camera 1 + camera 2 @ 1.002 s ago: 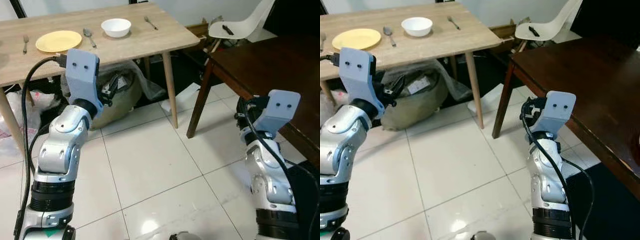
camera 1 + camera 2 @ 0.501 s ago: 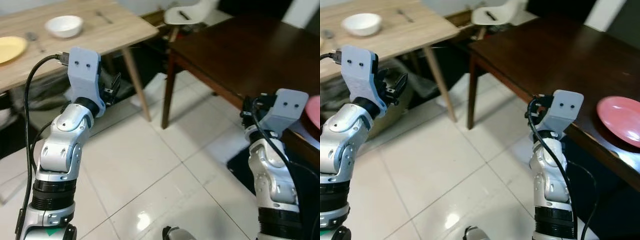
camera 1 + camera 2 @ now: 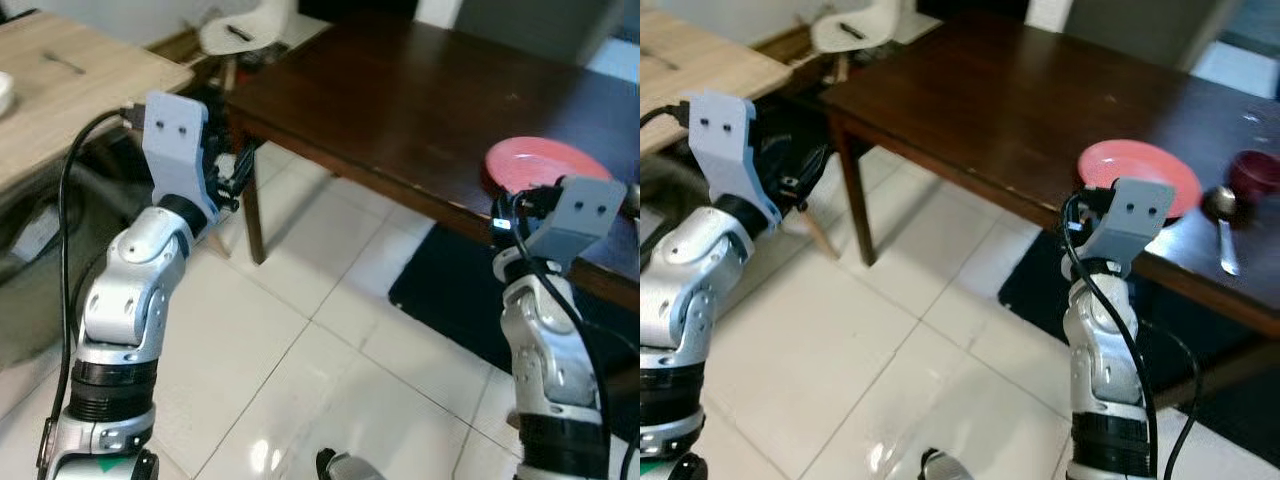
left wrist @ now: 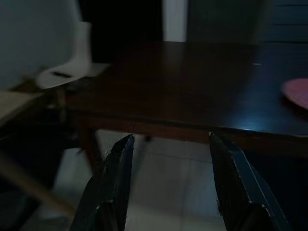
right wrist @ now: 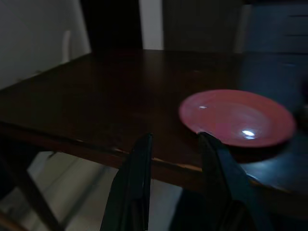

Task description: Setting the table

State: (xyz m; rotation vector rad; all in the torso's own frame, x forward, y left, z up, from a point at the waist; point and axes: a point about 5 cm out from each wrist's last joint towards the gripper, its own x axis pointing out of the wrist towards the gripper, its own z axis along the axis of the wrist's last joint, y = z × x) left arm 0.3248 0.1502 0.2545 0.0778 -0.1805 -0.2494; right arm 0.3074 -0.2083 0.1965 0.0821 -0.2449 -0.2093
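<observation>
Plate: a pink plate is seen near the dark bench's front edge, beside a spoon.
Handling: judged rigid, smooth, breakable; best taken at the near rim.
Right gripper: jaws spread, empty, just short of the bench edge.
Left gripper: jaws spread, empty.

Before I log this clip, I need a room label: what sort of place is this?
Probably a home dining area: a dark wooden table with a pink plate, spoon and small bowl, plus a white chair on tiled floor.

No words, labels or numbers (brands included) are legible anywhere.
</observation>
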